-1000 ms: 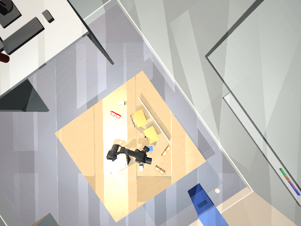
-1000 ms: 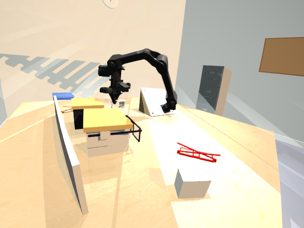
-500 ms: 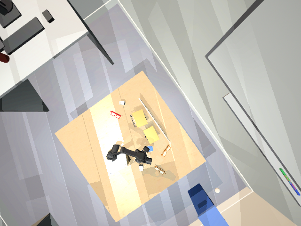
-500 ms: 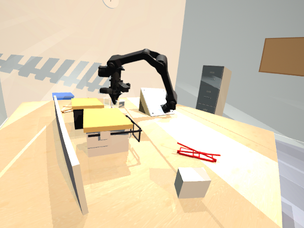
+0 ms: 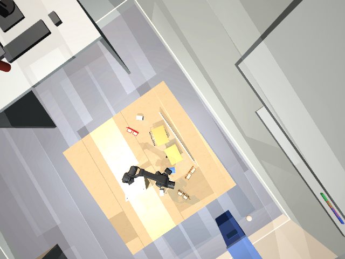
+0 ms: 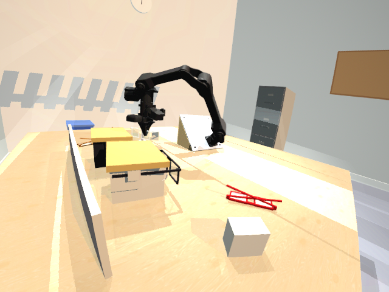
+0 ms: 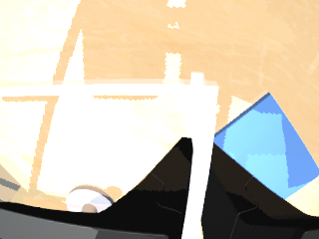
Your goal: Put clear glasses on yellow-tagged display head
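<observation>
My gripper (image 6: pixel 145 133) (image 7: pixel 193 147) (image 5: pixel 162 190) is shut on the clear glasses (image 6: pixel 154 135) (image 7: pixel 194 182), pinching one thin pale bar of them. It holds them low over the table, just past the far display head. Two blocky display heads with yellow tops stand side by side. The far head (image 6: pixel 111 134) (image 5: pixel 173 154) is bare. The near head (image 6: pixel 136 157) (image 5: pixel 159 135) wears black glasses (image 6: pixel 171 171). I cannot make out a yellow tag apart from the yellow tops. A blue block (image 6: pixel 79 123) (image 7: pixel 266 149) (image 5: pixel 172 170) lies close by, behind the far head.
A long upright panel (image 6: pixel 84 194) (image 5: pixel 177 137) runs beside the heads. Red glasses (image 6: pixel 251 198) (image 5: pixel 132 130), a white cube (image 6: pixel 246 235) (image 5: pixel 139 117) and two brown pairs (image 5: pixel 190 172) (image 5: pixel 184 194) lie on the table. A white wedge (image 6: pixel 196 132) stands by the arm's base.
</observation>
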Motion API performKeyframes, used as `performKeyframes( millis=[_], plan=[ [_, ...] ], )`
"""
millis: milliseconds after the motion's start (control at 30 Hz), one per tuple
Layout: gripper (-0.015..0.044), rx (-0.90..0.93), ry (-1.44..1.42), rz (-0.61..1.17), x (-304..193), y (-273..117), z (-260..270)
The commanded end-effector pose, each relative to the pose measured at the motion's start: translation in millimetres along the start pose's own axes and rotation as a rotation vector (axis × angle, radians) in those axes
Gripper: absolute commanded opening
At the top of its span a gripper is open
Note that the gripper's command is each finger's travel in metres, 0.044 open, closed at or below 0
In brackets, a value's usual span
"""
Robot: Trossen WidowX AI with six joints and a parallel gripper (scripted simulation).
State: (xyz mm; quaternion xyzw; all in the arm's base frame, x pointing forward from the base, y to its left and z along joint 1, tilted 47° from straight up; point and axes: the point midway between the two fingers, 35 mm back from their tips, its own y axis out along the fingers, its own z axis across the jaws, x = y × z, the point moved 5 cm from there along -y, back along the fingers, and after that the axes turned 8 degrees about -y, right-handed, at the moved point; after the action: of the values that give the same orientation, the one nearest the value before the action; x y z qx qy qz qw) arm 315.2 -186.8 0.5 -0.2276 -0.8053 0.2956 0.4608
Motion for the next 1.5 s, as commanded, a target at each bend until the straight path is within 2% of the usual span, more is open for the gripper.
performKeyframes(
  millis=[0,533,733,1467],
  plan=[
    [0.0000,-0.004,-0.005,0.010,-3,-4,-1],
    [0.0000,-0.003,-0.005,0.012,-6,-61,0],
    [0.0000,0.000,0.022,0.018,-3,-65,-2],
    [0.0000,0.003,0.602,0.169,58,-95,-45]
  ],
)
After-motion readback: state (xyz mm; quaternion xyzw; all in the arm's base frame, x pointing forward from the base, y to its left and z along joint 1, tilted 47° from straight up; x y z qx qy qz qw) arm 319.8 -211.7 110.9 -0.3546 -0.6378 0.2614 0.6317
